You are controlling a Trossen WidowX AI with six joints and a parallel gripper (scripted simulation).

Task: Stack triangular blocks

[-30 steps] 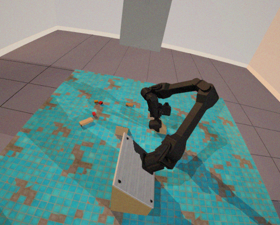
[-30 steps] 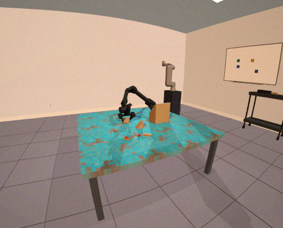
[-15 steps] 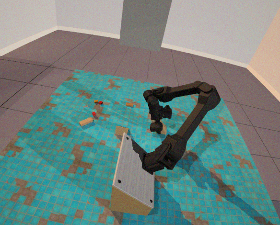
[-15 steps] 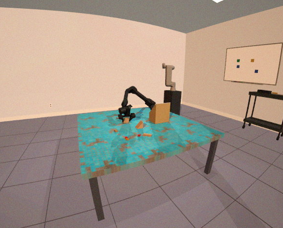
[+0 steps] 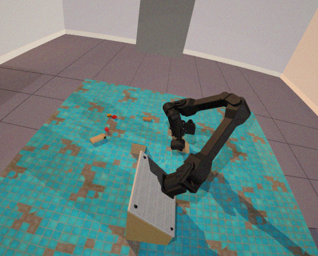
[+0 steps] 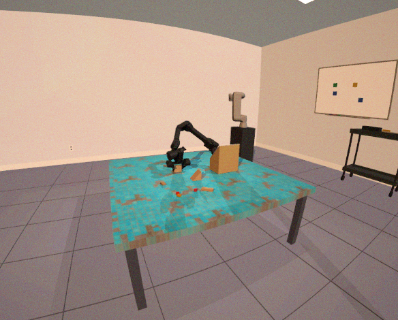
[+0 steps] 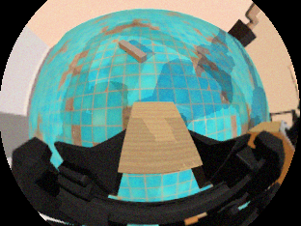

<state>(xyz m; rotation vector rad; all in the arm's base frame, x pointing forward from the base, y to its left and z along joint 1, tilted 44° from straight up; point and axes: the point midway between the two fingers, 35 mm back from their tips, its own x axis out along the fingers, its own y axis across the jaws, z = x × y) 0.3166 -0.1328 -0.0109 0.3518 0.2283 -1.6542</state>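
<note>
My gripper (image 5: 178, 145) (image 6: 178, 165) (image 7: 154, 129) is low over the table, shut on one triangular block. This held wooden block (image 5: 186, 148) (image 6: 177, 169) (image 7: 156, 132) lies between the two black fingers, one at each end in the wrist view. Its underside is hidden, so I cannot tell whether it touches the table. The other triangular block (image 5: 138, 148) (image 6: 196, 176) sits apart on the table, near the held block and the large box, with its sloped face showing in the exterior view.
A large box (image 5: 149, 230) (image 6: 225, 160) with a sloped grey panel stands by the arm's base. A wooden bar (image 5: 97, 138) (image 6: 207, 189), a small orange block (image 5: 147, 119) (image 6: 162, 183) and small red pieces (image 5: 106, 129) (image 5: 114, 116) lie farther off. Another bar (image 7: 132, 50) lies beyond the held block.
</note>
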